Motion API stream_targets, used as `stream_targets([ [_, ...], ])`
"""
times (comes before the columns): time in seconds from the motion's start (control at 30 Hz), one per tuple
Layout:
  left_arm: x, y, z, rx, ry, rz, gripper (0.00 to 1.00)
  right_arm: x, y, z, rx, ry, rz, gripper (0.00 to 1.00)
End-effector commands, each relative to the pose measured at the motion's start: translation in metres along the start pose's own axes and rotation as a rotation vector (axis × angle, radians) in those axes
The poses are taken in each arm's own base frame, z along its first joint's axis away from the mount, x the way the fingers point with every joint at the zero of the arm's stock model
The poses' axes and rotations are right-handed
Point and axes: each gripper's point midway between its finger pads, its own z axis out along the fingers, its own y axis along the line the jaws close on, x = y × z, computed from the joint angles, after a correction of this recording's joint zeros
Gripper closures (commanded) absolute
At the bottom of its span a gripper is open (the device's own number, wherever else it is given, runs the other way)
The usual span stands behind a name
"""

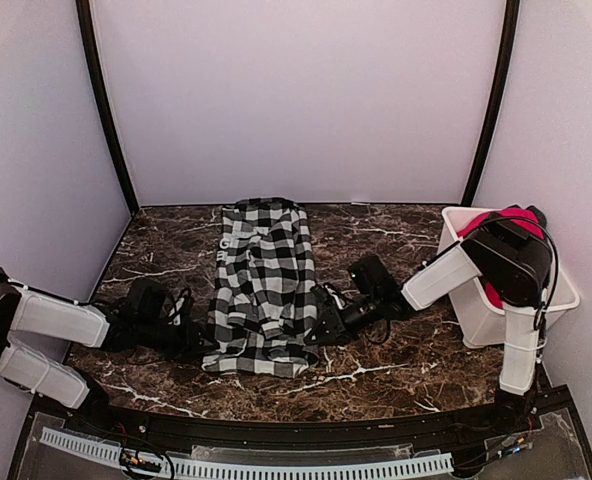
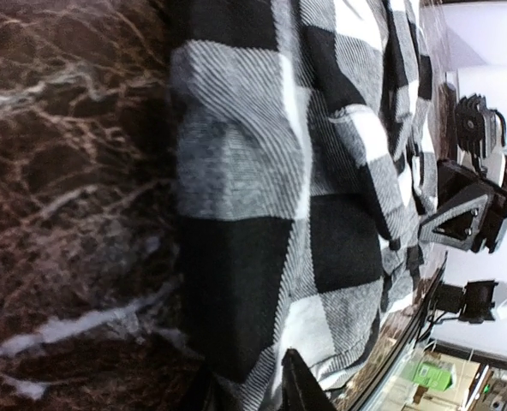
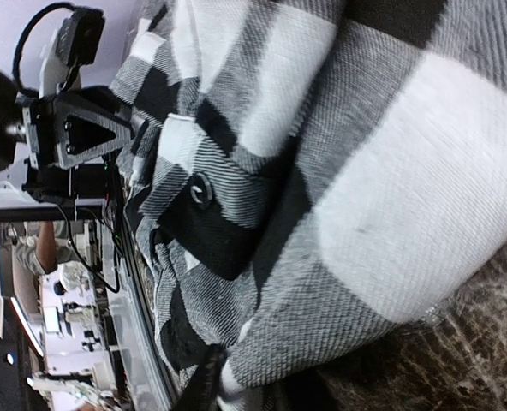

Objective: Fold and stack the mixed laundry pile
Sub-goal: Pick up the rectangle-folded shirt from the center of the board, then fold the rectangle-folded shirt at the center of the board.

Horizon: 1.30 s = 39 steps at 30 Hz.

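Note:
The black-and-white checked garment [image 1: 261,285] lies stretched out from far to near on the dark marble table, with white lettering along its left edge. My left gripper [image 1: 198,338] is low at its near left edge. In the left wrist view my left gripper [image 2: 245,377] is shut on a fold of the checked cloth [image 2: 262,197]. My right gripper [image 1: 324,325] is at the near right edge. In the right wrist view my right gripper [image 3: 249,390] pinches the checked hem [image 3: 322,282]. The red garment [image 1: 492,292] sits in the bin, partly behind my right arm.
A white plastic bin [image 1: 566,295] stands at the right edge of the table [image 1: 166,240]. White walls and black corner posts close in the back and sides. A black rail runs along the near edge. My right arm's elbow hangs over the bin.

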Motion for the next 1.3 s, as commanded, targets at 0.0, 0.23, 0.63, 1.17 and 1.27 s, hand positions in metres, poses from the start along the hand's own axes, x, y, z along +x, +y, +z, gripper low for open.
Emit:
stream_targets([
  [0.0, 0.024, 0.009, 0.004, -0.009, 0.062, -0.019, 0.83, 0.023, -0.012, 0.009, 0.038, 0.043, 0.054, 0.91],
  [0.23, 0.046, -0.003, -0.007, 0.006, 0.078, -0.011, 1.0, 0.048, 0.006, 0.001, 0.034, 0.048, 0.046, 1.0],
  [0.63, 0.035, -0.049, -0.042, 0.082, -0.013, 0.097, 1.0, 0.023, 0.05, -0.008, 0.084, 0.007, -0.119, 1.0],
  [1.17, -0.055, -0.11, -0.038, 0.087, -0.152, 0.226, 1.0, -0.064, 0.084, -0.06, 0.106, -0.157, -0.27, 1.0],
  [1.27, -0.09, -0.123, -0.042, 0.111, -0.215, 0.262, 1.0, -0.095, 0.077, -0.071, 0.117, -0.196, -0.289, 1.0],
])
